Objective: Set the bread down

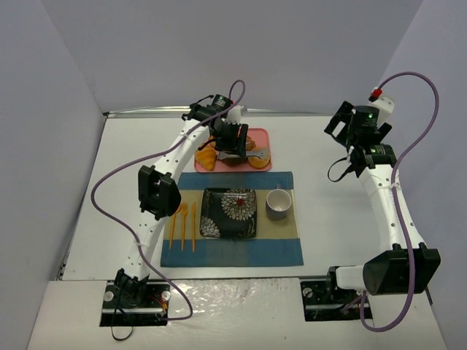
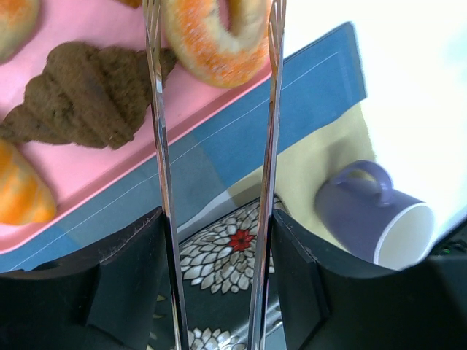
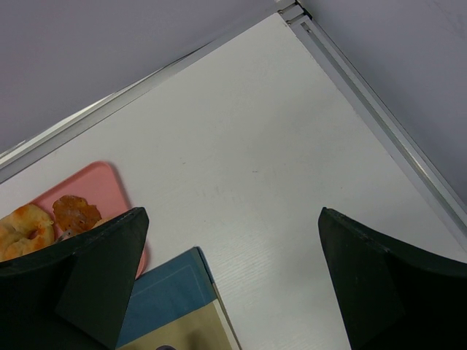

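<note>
The bread [image 2: 219,44], a golden-orange ring bun, lies on the pink tray [image 2: 95,175] at the top of the left wrist view. My left gripper [image 2: 215,240] is shut on a pair of metal tongs [image 2: 162,168]. The two tong arms reach forward and stand on either side of the bun, close against it. In the top view my left gripper [image 1: 230,138] hovers over the tray [image 1: 260,135]. The black floral plate [image 1: 230,213] sits on the blue placemat [image 1: 232,249]. My right gripper [image 3: 233,277] is open and empty over the bare table at the right.
A dark brown croissant [image 2: 80,98], a golden croissant [image 2: 22,186] and a small roll [image 2: 14,22] share the tray. A purple cup [image 1: 279,204] stands right of the plate and orange cutlery lies left of it. Walls close the table's back and sides.
</note>
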Available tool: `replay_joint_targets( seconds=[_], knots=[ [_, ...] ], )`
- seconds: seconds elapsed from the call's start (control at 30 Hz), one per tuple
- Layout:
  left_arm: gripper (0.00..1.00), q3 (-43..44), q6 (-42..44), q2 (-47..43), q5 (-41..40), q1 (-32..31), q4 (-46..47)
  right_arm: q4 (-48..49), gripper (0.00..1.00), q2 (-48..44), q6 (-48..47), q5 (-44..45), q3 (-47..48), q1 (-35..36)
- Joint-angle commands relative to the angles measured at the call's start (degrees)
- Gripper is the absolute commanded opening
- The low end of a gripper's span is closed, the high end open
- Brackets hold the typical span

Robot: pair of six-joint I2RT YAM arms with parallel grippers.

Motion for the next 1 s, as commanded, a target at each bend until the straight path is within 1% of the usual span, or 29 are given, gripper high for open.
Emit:
replay_joint_targets(
  seconds=[0.0,0.17,0.27,0.33,0.43,0.5,0.6,0.77,0.97],
  knots=[
    [0.51,2.4,2.2,-3.3,-4.3,-0.3,-2.3,3.7,1.0,-1.7,-0.3,1.5,0.5,-0.4],
    [0.52,1.1,3.9,-5.1,-7.3,-0.4,-2.8,3.7,1.0,-1.4,-0.3,1.3,0.6,-0.4],
    [0.52,0.9,4.3,-5.1,-5.7,-0.4,-2.8,3.7,1.0,-1.2,0.1,1.2,0.7,-0.4],
    [0.52,0.9,4.2,-4.3,-2.8,-0.4,-3.0,3.9,1.0,-1.0,0.2,0.8,0.8,-0.4],
    [0.52,1.4,3.7,-2.9,-1.7,-0.2,-3.4,3.9,1.0,-1.0,0.3,0.8,0.7,-0.3],
    [0.52,1.7,2.6,-1.9,-0.3,0.6,-3.3,3.9,1.0,-1.1,0.4,0.9,0.7,-0.4],
    [0.51,1.6,0.6,-1.8,3.9,3.4,-2.2,3.9,1.0,-1.9,0.4,1.0,0.5,-0.3],
    [0.51,-1.5,-0.6,-4.1,2.0,4.3,0.4,4.0,1.0,-2.5,0.3,1.5,0.2,-0.4],
    [0.5,-0.3,-1.0,-1.9,2.9,4.3,0.3,4.1,1.0,-2.3,0.4,2.1,0.0,-0.3]
  ],
)
